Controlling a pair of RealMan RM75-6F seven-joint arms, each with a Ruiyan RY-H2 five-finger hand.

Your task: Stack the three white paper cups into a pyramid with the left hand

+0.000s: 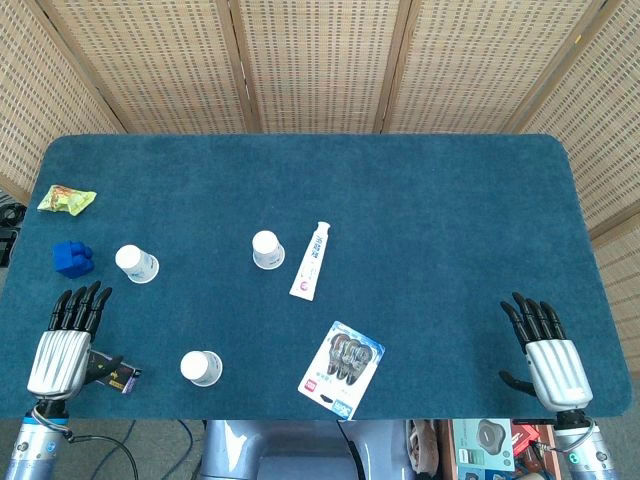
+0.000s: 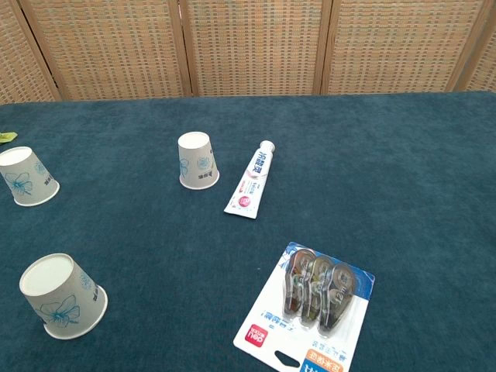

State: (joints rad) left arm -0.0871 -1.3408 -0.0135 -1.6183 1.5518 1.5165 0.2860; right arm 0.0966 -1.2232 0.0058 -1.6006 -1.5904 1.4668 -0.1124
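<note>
Three white paper cups with blue flower prints stand upside down and apart on the blue table. One cup (image 1: pixel 137 264) (image 2: pixel 27 177) is at the left, one cup (image 1: pixel 268 250) (image 2: pixel 197 160) near the middle, and one cup (image 1: pixel 201 368) (image 2: pixel 62 297) by the front edge. My left hand (image 1: pixel 68 340) lies flat at the front left corner, fingers spread, holding nothing, below the left cup. My right hand (image 1: pixel 545 350) rests open at the front right corner. The chest view shows neither hand.
A toothpaste tube (image 1: pixel 311 261) (image 2: pixel 252 179) lies right of the middle cup. A carded pack of correction tapes (image 1: pixel 342 368) (image 2: pixel 311 304) sits near the front edge. A blue block (image 1: pixel 72 258) and a yellow-green packet (image 1: pixel 67 200) are at the far left.
</note>
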